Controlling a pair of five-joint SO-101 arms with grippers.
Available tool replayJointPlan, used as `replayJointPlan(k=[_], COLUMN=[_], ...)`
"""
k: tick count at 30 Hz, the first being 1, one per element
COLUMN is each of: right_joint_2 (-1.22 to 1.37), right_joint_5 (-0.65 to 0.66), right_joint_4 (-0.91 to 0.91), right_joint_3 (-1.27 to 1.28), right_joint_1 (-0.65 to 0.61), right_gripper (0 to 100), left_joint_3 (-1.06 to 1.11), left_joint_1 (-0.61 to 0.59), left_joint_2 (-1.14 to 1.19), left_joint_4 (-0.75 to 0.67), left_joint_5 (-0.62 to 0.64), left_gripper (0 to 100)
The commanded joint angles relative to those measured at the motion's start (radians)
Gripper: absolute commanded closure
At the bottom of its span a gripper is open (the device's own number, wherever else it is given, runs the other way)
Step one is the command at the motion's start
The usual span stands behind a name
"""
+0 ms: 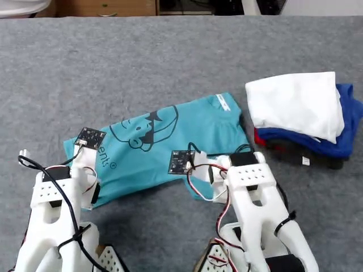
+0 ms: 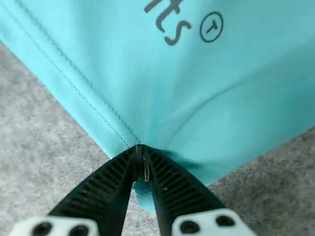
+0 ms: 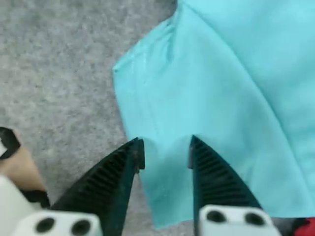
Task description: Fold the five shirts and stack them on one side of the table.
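A turquoise shirt (image 1: 164, 144) with a dark printed drawing lies partly folded in the middle of the grey table (image 1: 170, 62). My left gripper (image 2: 141, 160) is shut on the hem of the turquoise shirt (image 2: 197, 88), pinching a fold near the shirt's near left corner. My right gripper (image 3: 165, 150) is open, its fingers straddling the edge of the turquoise shirt (image 3: 231, 98) near its near right corner. A stack of folded shirts (image 1: 303, 116) sits at the right, white on top, then blue, red and black.
The table's far strip and left side are bare grey cloth. Cables (image 1: 201, 181) loop along each of the two arms. Wooden furniture (image 1: 102, 7) stands beyond the far edge.
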Motion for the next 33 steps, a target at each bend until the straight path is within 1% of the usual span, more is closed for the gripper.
replayJointPlan(k=[1,3,7,12,22,24,27,28,33], right_joint_2=[-0.018,0.001,0.104,0.200,0.209,0.209,0.209,0.209,0.209], right_joint_5=[0.018,0.046,0.052,0.054,0.057,0.057,0.057,0.057,0.057], right_joint_4=[-0.029,-0.035,-0.109,-0.089,-0.138,-0.140,-0.140,-0.146,-0.152], right_joint_3=[0.002,0.013,0.031,-0.038,-0.024,-0.022,-0.024,-0.024,-0.044], right_joint_1=[-0.015,-0.019,-0.062,-0.067,-0.068,-0.068,-0.068,-0.068,-0.062], right_gripper=[81.8,81.8,81.8,81.8,81.8,84.0,92.3,93.7,95.9], left_joint_3=[-0.005,-0.005,-0.005,-0.005,-0.002,-0.002,-0.002,-0.002,-0.002], left_joint_1=[-0.014,-0.012,-0.012,-0.012,-0.012,-0.012,-0.012,-0.012,-0.012], left_joint_2=[-0.012,-0.012,-0.012,-0.012,-0.012,-0.012,-0.012,-0.012,-0.012], left_joint_4=[-0.012,-0.012,-0.012,-0.012,-0.012,-0.012,-0.012,-0.012,-0.012], left_joint_5=[0.006,0.006,0.006,0.006,0.006,0.006,0.003,0.003,0.003], left_gripper=[98,98,98,98,98,98,98,98,98])
